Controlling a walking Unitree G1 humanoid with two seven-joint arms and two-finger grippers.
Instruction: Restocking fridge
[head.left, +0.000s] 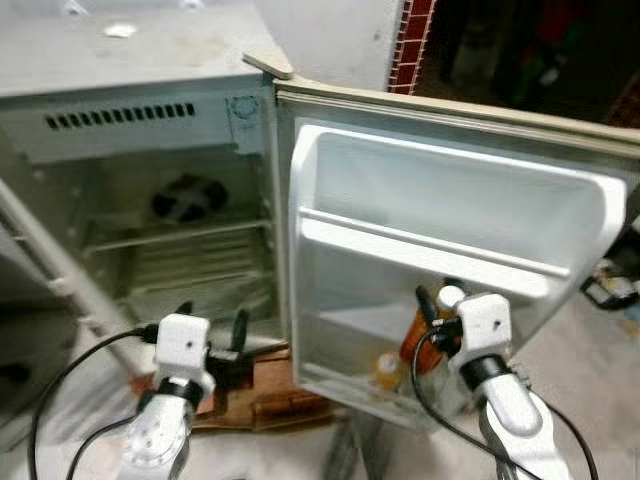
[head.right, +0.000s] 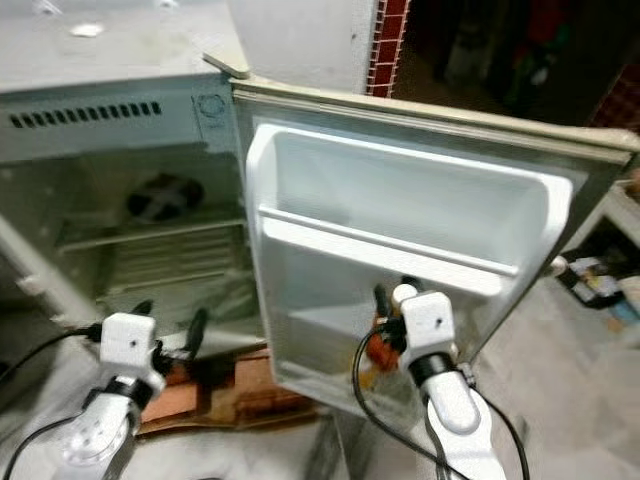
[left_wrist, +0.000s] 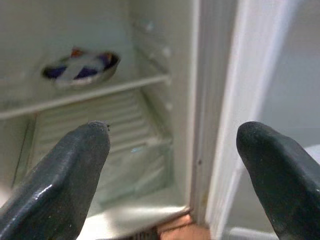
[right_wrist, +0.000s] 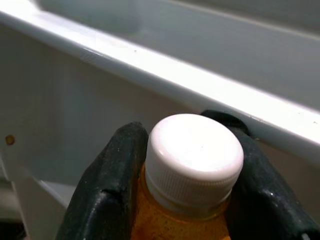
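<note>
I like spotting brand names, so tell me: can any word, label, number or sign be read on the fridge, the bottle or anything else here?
No text can be read.
Round sticker on the fridge: too blurred.
Orange bottle in the right pincer: plain white cap, no label showing.
Bowl on the shelf: a pattern, no words.

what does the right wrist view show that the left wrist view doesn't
Right wrist view: the right claw shut on an orange bottle just under its white cap, close below the white door shelf rail.

Left wrist view: the left claw open and holding nothing, aimed into the fridge compartment, where a dark bowl-like item sits on the shelf above a ribbed tray.

Both: a pair of black fingers in the foreground and white parts of the open fridge behind.
</note>
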